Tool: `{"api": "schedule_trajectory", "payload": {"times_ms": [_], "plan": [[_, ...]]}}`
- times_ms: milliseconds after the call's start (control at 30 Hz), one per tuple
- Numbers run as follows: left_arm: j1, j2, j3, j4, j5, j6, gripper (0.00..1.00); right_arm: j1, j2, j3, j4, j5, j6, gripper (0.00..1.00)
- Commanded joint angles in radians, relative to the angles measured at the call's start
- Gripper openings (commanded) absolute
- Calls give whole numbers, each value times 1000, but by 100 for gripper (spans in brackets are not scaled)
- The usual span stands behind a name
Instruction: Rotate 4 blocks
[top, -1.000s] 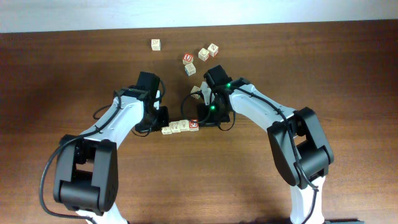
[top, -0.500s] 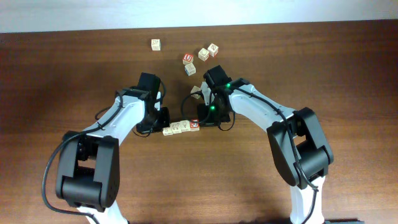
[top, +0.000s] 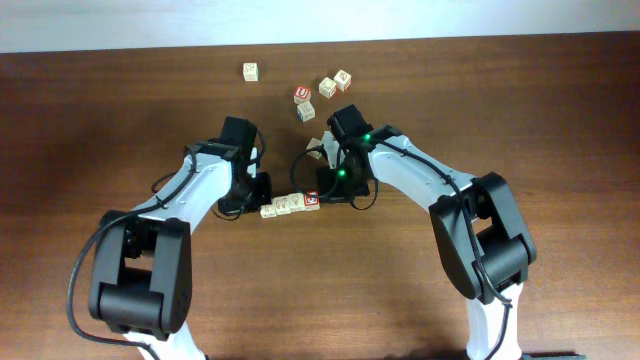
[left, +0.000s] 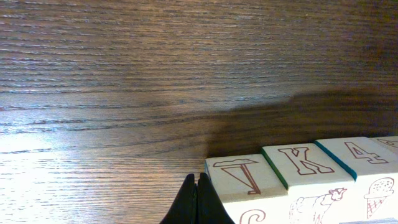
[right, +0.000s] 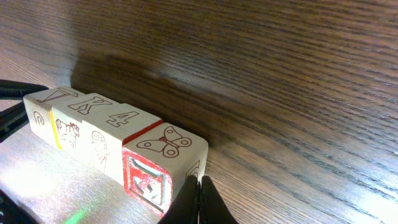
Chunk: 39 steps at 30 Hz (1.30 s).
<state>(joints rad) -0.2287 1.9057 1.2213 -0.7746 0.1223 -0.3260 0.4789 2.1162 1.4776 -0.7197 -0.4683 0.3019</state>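
Note:
Four pale-wood blocks (top: 290, 205) lie in one slanted row between my grippers. In the left wrist view, the V block (left: 245, 177), the K block (left: 305, 165) and the 4 block (left: 367, 155) run to the right. My left gripper (left: 197, 190) is shut and empty, its tips against the V block's left end. The right wrist view has the butterfly block (right: 165, 146), with a red-framed side, at the row's right end. My right gripper (right: 200, 186) is shut and empty, touching that block's right side. From overhead, the left gripper (top: 259, 207) and right gripper (top: 322, 197) flank the row.
Loose cubes lie farther back: one alone (top: 250, 71), one with a red top (top: 303, 93), a pale one (top: 306, 111) and a pair (top: 335, 82). Another cube (top: 316, 145) peeks out beside the right arm. Bare wood lies in front of the row.
The left arm's elbow has shifted slightly to the right. The row of blocks and both shut grippers stay almost where they were.

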Motion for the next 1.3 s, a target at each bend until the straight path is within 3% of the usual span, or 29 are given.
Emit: {"api": "schedule_trajectory", "payload": {"times_ms": [0, 733, 1267], "plan": [[-20, 11, 10, 14, 98, -7, 0, 55, -29, 0, 20, -126, -29, 5], [-20, 11, 10, 14, 98, -7, 0, 92, -53, 21, 17, -122, -31, 5], [-20, 11, 10, 14, 98, -7, 0, 140, -113, 24, 17, -16, 21, 5]]}}
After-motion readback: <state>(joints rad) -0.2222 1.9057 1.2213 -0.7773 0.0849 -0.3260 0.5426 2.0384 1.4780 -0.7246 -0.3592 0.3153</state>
